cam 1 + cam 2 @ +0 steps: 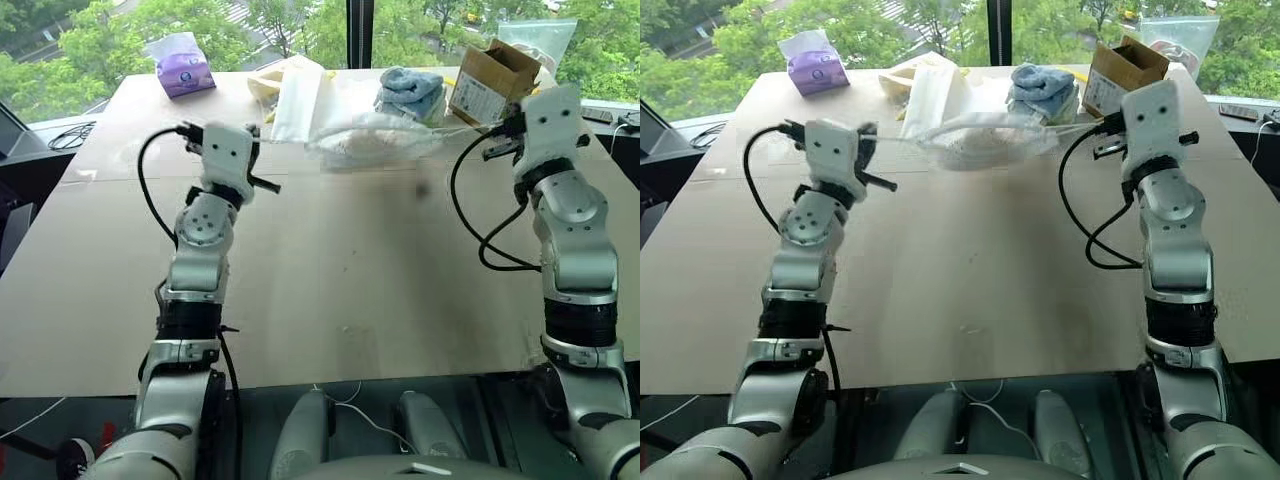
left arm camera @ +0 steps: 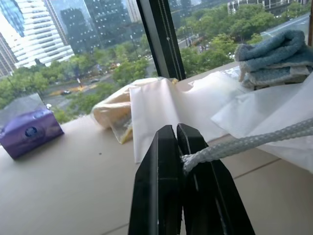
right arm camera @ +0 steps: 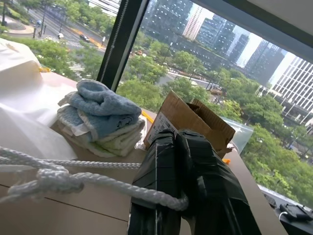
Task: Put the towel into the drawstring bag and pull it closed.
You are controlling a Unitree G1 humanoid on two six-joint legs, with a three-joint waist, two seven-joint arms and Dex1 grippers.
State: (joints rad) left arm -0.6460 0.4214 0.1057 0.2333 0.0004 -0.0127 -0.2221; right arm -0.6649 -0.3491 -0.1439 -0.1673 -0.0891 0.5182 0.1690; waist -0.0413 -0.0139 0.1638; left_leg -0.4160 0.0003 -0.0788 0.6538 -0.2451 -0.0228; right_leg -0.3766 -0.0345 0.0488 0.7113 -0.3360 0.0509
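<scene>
You had the table mostly bare across its near half, with the clutter pushed toward its far edge so the arms had room to spread. Near the middle of that far edge the drawstring bag hung slightly lifted and bunched between your two arms, and a pale, textured mass showed through its thin fabric; judging by that, the towel was already inside, though the cloth blurred its outline. Behind the bag lay a flat white sheet with a yellowish bag beside it, then the folded light-blue towels, and an open cardboard box toward the far right corner. A purple tissue pack sat near the far left corner, well apart from the work. Your left tool was clenched on the left cord, which ran taut from its tips toward the bag's mouth. Your right tool was likewise clamped on the right cord, with a knot just beside the fingers. You held both arms raised and wide apart, near opposite sides of the table, because pulling the cords in opposite directions is what cinches the mouth. The mouth looked gathered but I couldn't tell whether it was fully shut.
</scene>
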